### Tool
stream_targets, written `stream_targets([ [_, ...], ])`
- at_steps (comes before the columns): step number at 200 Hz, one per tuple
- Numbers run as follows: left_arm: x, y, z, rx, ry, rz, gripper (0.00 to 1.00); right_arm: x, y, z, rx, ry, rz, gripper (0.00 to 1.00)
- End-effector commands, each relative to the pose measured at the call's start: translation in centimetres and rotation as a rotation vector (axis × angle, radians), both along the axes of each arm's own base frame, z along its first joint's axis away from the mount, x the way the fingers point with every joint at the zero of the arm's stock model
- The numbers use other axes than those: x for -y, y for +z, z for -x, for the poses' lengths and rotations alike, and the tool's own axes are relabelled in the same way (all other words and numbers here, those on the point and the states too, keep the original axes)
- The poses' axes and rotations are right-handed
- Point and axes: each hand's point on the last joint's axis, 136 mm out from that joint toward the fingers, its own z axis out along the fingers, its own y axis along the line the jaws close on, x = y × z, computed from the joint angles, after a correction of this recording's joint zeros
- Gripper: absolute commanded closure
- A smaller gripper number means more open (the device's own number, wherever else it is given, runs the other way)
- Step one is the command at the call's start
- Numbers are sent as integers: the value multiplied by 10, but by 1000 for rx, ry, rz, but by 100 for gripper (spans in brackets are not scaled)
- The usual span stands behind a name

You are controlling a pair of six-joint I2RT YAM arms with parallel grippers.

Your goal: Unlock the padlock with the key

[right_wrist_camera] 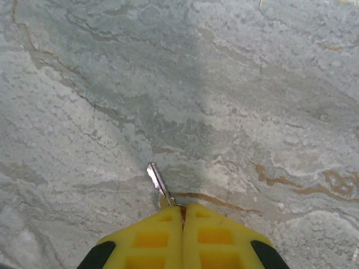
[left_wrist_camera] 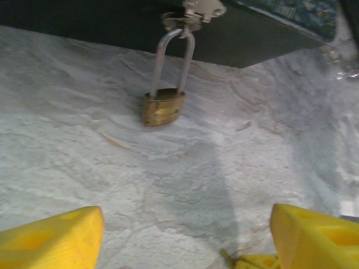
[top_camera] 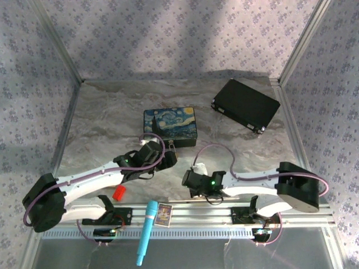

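Padlock [left_wrist_camera: 162, 107] lies with its brass body touching the marble table [left_wrist_camera: 235, 168], its thin shackle running up through the metal hasp [left_wrist_camera: 193, 11] on the front of the Starry Night box [top_camera: 170, 126]. I read both shackle legs as seated in the body. I see the left gripper [left_wrist_camera: 185, 230] facing it with its yellow jaws wide apart, the padlock ahead of them and clear of both fingers. I see the right gripper [right_wrist_camera: 182, 216] with its jaws pressed together on the head of the key [right_wrist_camera: 157, 180], whose silvery blade projects forward over bare marble. From the top view, the right gripper sits to the right of the left one, apart from the box.
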Motion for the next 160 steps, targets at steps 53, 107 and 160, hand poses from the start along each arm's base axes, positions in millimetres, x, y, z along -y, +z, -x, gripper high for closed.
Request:
stream_targets([
  [53, 34, 22, 10, -108, 75, 321, 31, -16, 57, -30, 58, 50, -262, 100],
  [107, 31, 21, 10, -290, 320, 539, 26, -26, 92, -59, 169, -9, -343, 100],
  [160, 35, 27, 11, -360, 401, 643, 14, -35, 117, -76, 267, -95, -471, 100],
])
